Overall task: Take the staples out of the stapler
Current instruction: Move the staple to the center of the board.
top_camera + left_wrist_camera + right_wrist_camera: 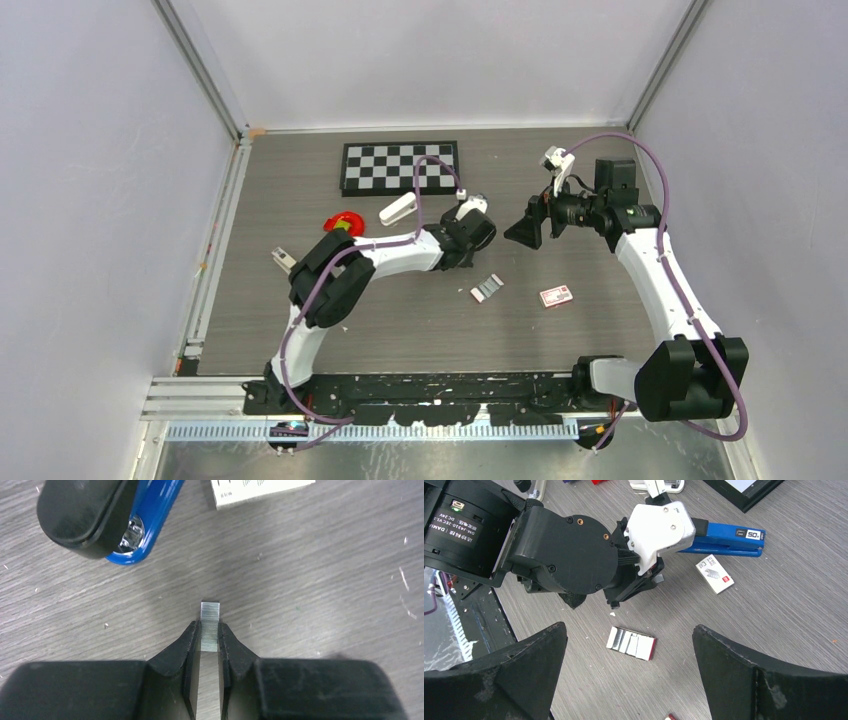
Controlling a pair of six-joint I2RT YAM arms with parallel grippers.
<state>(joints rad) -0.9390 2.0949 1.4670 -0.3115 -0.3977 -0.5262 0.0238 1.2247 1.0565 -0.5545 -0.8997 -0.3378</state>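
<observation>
Unloading looks done: left hand (210, 628) pinches silvery staple strip (210, 611) beside small bright-blue plastic stapler (152, 527); right hand (628, 630) gapes.

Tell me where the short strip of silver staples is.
Left wrist view, centre: the strip of silver staples sits on the grey table, pinched between the fingertips of the left gripper, below-right of the bright-blue plastic stapler.

The stapler (152, 525) is bright blue with a black grip on top. The staple strip (209, 622) is silvery and finely lined. The table (325, 580) shows grey wood grain. The checkerboard (400, 167) is black and white. 1 small box (715, 573) is white with red marks. The cables (416, 195) are purple.
</observation>
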